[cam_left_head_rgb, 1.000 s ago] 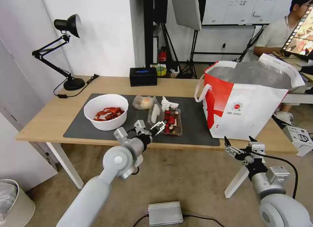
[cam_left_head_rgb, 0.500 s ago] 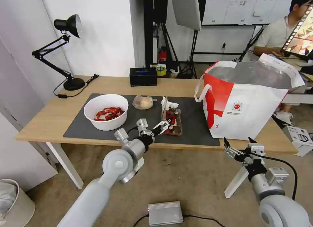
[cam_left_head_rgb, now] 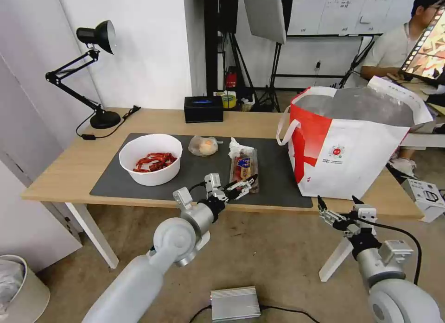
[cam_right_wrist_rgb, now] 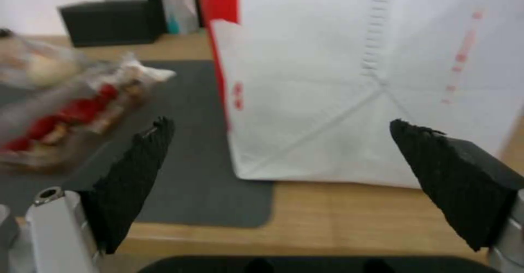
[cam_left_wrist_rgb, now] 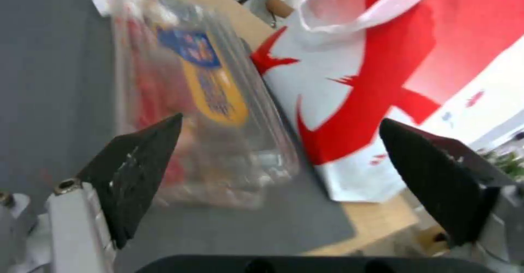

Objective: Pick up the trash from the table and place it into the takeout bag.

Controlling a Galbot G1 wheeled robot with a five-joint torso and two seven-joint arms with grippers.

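Observation:
On the table (cam_left_head_rgb: 60, 170), a dark mat (cam_left_head_rgb: 278, 174) carries the trash: a white bowl (cam_left_head_rgb: 150, 158) of red shells, a small clear bag (cam_left_head_rgb: 203, 146) of yellowish food, a crumpled tissue (cam_left_head_rgb: 237, 148) and a clear tray (cam_left_head_rgb: 244, 167) with its labelled lid down. My left gripper (cam_left_head_rgb: 243, 187) is open at the tray's near end. In the left wrist view the tray (cam_left_wrist_rgb: 191, 101) lies just beyond that open gripper (cam_left_wrist_rgb: 281, 119), nothing held. The takeout bag (cam_left_head_rgb: 352, 142) stands open on the right. My right gripper (cam_left_head_rgb: 337, 207) hangs open above the table's near edge, facing the bag (cam_right_wrist_rgb: 355, 80).
A black desk lamp (cam_left_head_rgb: 92, 72) stands at the far left corner and a black box (cam_left_head_rgb: 203, 109) at the far edge. On the floor are a grey metal box (cam_left_head_rgb: 234, 303) and a bin (cam_left_head_rgb: 18, 286). Bare mat lies between tray and bag.
The tray's lid has swung over from standing open to lying shut. My left gripper has moved right along the tray's near end. The right arm has barely moved.

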